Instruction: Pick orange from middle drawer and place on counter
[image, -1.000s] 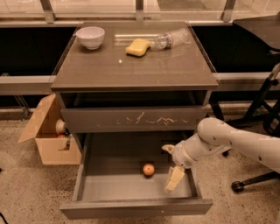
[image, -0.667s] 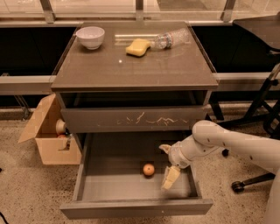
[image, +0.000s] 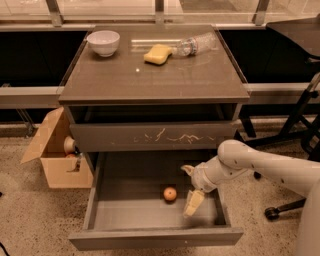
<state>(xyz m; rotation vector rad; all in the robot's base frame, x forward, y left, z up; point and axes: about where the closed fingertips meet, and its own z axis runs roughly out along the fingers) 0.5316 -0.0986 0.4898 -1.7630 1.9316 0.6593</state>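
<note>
Orange (image: 170, 194): small, firm, light, likely to roll; loose on floor of open middle drawer (image: 125, 175). Gripper (image: 191, 186): near, at orange's 3 o'clock, spread wide, empty. Best hold judged across the widest girth, gentle squeeze.

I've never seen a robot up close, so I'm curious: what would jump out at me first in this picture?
A white robot arm reaches from the right into the open middle drawer, its gripper open just right of a small orange, not touching it. Above, on the counter, sit a white bowl at the back left, a yellow sponge and a clear bottle lying on its side.
</note>
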